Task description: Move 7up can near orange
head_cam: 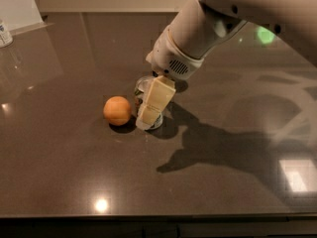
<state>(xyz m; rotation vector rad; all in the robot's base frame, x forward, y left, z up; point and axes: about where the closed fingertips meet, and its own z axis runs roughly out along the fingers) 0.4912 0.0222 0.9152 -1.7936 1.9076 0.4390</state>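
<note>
The 7up can stands upright on the dark table, its shiny silver top showing. The orange lies just left of it, a small gap apart. My gripper comes down from the upper right and sits at the can, covering most of the can's front and right side. The can's base rests on the table.
The dark glossy table reaches to the front edge at the bottom. A white-labelled bottle stands at the far left edge. The arm's shadow falls on the table to the right of the can.
</note>
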